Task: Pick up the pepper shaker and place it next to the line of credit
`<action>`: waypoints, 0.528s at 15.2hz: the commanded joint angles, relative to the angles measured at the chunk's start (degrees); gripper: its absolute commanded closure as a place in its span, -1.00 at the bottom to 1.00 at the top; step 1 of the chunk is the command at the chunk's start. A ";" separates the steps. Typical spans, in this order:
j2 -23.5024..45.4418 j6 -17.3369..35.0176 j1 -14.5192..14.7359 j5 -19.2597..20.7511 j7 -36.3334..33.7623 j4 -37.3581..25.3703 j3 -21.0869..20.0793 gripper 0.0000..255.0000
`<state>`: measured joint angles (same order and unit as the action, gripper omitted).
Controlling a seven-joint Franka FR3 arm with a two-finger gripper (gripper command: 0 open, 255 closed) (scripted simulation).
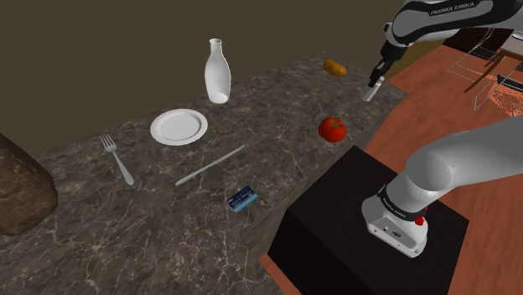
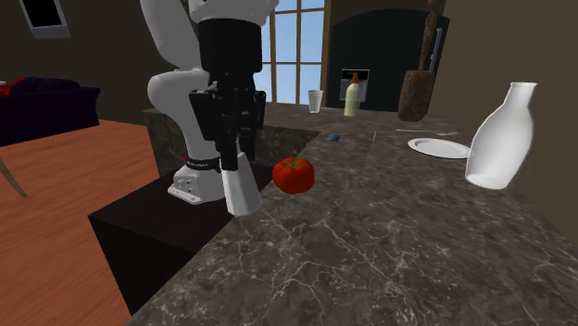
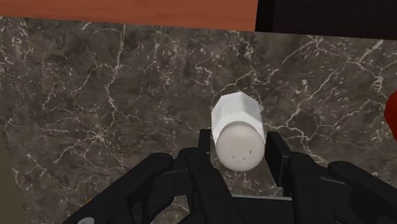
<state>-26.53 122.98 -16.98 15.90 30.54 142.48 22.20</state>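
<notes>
Pepper shaker [image 3: 235,124], white: pinched in claw [image 3: 239,147], aloft over counter's [image 1: 151,235] far right edge. Blue credit card [image 1: 242,199]: near edge, well apart. Advice: carry high past tomato [image 1: 332,128], lower upright beside card.

**Cut off, covered, or too small**

In the wrist view the black fingers [image 3: 278,158] clasp the white six-sided shaker [image 3: 236,130] and cover the flanks of its holed end, and a red round thing [image 3: 392,109] is cut by the picture's edge. In the shoulder view a brown lumpy mass [image 1: 21,188] runs off the left edge, and the print on the small blue card [image 1: 243,199] is too small to read. In the second exterior view the white arm [image 2: 171,46] is cut off at the top.
</notes>
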 commanded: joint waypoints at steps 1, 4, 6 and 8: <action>-0.71 -1.90 0.01 -0.15 0.13 -1.19 -0.29 1.00; -1.41 -4.39 0.09 -0.41 0.29 -2.97 -0.71 1.00; -1.80 -6.02 0.15 -0.59 0.40 -4.22 -0.97 1.00; -2.13 -7.63 0.22 -0.78 0.52 -5.50 -1.23 1.00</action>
<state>-28.26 116.36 -16.77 15.19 31.04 137.56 21.17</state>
